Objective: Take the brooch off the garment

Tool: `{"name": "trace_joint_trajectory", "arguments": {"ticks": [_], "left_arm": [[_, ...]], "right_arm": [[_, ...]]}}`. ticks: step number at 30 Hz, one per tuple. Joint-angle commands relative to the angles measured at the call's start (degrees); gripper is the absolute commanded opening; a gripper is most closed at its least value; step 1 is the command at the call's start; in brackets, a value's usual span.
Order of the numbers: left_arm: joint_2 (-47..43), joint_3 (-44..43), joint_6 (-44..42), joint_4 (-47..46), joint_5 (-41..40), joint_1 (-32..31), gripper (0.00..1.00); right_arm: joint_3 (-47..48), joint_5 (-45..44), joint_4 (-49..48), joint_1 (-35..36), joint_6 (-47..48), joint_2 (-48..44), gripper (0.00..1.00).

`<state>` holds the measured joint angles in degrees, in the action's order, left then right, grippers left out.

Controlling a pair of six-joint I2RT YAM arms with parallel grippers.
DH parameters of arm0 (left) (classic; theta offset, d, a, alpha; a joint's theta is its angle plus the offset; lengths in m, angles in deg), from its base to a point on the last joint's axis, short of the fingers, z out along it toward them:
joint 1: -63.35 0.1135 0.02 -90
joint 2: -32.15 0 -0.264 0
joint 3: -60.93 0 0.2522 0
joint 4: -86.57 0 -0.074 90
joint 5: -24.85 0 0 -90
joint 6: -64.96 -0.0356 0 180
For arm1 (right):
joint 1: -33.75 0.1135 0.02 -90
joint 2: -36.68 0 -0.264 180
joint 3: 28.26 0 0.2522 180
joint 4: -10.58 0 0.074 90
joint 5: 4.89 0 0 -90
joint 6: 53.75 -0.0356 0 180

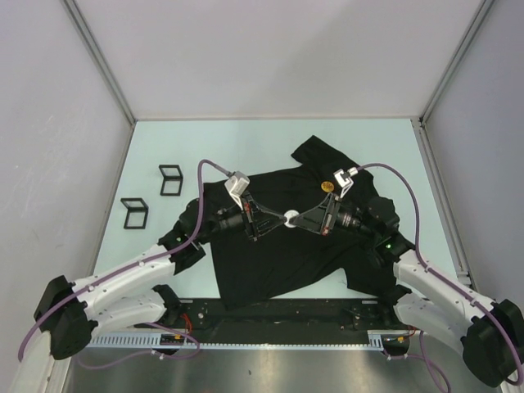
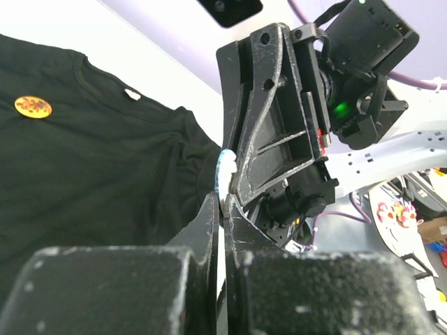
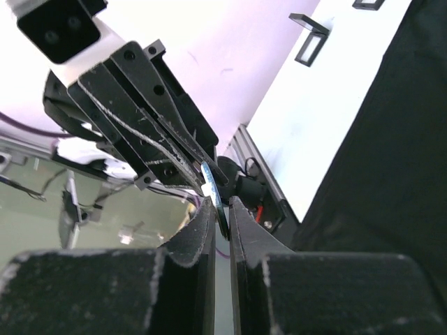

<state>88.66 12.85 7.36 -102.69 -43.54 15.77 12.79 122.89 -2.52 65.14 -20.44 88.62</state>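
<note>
Two arms, one small prize: on the pale counter (image 1: 246,147) the black shirt (image 1: 270,262) lies spread and rumpled, collar toward the right, while my arms meet nose to nose above its middle. The left pincer (image 1: 280,218) is clamped fully closed with its tips at the rim of a small pale disc (image 1: 291,217); I cannot tell whether it truly has hold of it. The right pincer (image 1: 300,218) stands narrow, the disc pinched edge-on between its pads. The orange brooch (image 1: 327,186) sits on the cloth near the collar, well below the right wrist and apart from both pincers, so I judge the job not done. Whether the disc is a second brooch seen from behind, I cannot say.

My smallest worry is the shirt. From the left wrist, the cloth lies well below the disc and clear of it. Drawing the arms apart should not drag the shirt or tear it.

Next, the pincers. With both crowded onto one thin rim, opposing pulls could twist it free, and it would drop onto the dark cloth.

Last, the brooch. The right wrist hangs high enough that a careless sweep should clear it.
</note>
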Motion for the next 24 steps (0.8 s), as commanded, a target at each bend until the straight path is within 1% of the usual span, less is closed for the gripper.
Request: {"name": "trace_joint_trajectory", "arguments": {"ticks": [1, 6, 8, 10, 11, 14, 15, 17, 20, 22, 24], "left_arm": [[-4.13, 0.05, -3.31, -3.43, 1.43, -2.61, 0.0], [-4.91, -0.48, -3.84, -2.11, -0.33, -3.14, 0.0], [-5.1, -0.91, -3.23, 0.85, -3.4, -3.14, 0.0], [-4.75, -2.84, -2.87, 4.46, -6.74, -3.05, 0.0], [-4.31, -3.81, -2.87, 8.57, -9.28, -3.05, 0.0], [-3.25, -5.66, -2.35, 12.03, -9.91, -2.26, 0.0], [-3.25, -5.66, -2.17, 12.3, -9.92, -2.18, 0.0], [-3.07, -5.84, -2.26, 13.44, -10.53, -1.74, 0.0], [-3.34, -6.19, -2.87, 15.54, -11.23, -1.21, 0.0], [-3.34, -6.89, -3.22, 16.95, -11.85, -0.68, 0.0], [-3.6, -7.77, -4.19, 19.41, -13.42, -0.51, 0.0]], "right_arm": [[-0.83, -12.99, 1.01, -1.69, -4.22, -0.88, 0.07], [-0.83, -13.17, 1.89, -1.6, -3.7, -2.11, 0.1], [-0.75, -11.77, 1.98, -1.78, -1.6, -2.2, 0.13], [-0.66, -9.22, 3.64, -1.87, 0.43, -2.81, 0.3], [-0.66, -8.26, 4.61, -1.95, 1.92, -3.25, 0.44], [-0.66, -3.95, 8.91, -2.04, 7.8, -5.97, 0.59], [-0.74, -2.38, 9.97, -2.3, 10.52, -7.11, 0.61], [-0.66, -0.09, 13.66, -3.61, 12.91, -10.62, 0.69], [-0.31, 0.54, 18.75, -5.81, 16.25, -14.4, 0.75], [-0.13, 0.8, 21.82, -8.45, 17.3, -15.2, 0.76], [-0.04, 1.33, 22.72, -10.38, 17.75, -15.03, 0.76]]}}
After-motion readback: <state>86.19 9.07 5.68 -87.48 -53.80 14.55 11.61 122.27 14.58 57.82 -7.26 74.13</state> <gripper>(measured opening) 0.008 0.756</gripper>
